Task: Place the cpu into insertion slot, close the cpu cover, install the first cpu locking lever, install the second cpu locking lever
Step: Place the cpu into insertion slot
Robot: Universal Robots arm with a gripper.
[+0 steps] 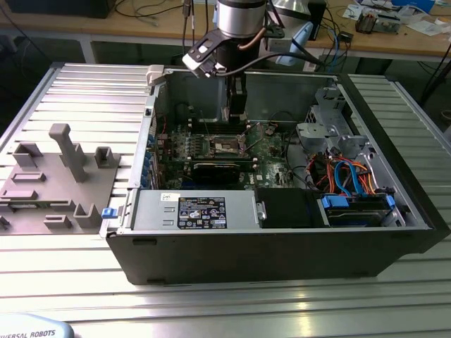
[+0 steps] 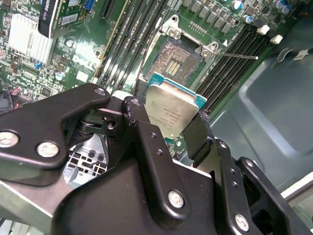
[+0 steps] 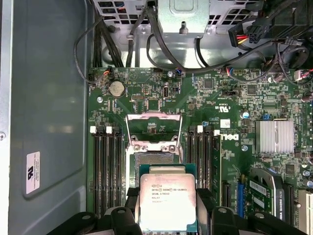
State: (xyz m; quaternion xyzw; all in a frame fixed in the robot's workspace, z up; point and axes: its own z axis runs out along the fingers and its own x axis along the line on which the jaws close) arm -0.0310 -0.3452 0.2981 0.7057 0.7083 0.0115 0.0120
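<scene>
Hand (image 1: pixel 236 113) reaches down inside the open case (image 1: pixel 268 246) on the counter (image 1: pixel 63 282). It is clenched on the cpu (image 3: pixel 167 203), fingers (image 2: pixel 146 132) on two opposite edges, metal top showing in both wrist views. Cpu is held clear of the green board (image 3: pixel 234 161), near the slot (image 3: pixel 155 159), not seated. Slot bare. Cover (image 3: pixel 154 116) is flipped open, lying just beside the slot.
</scene>
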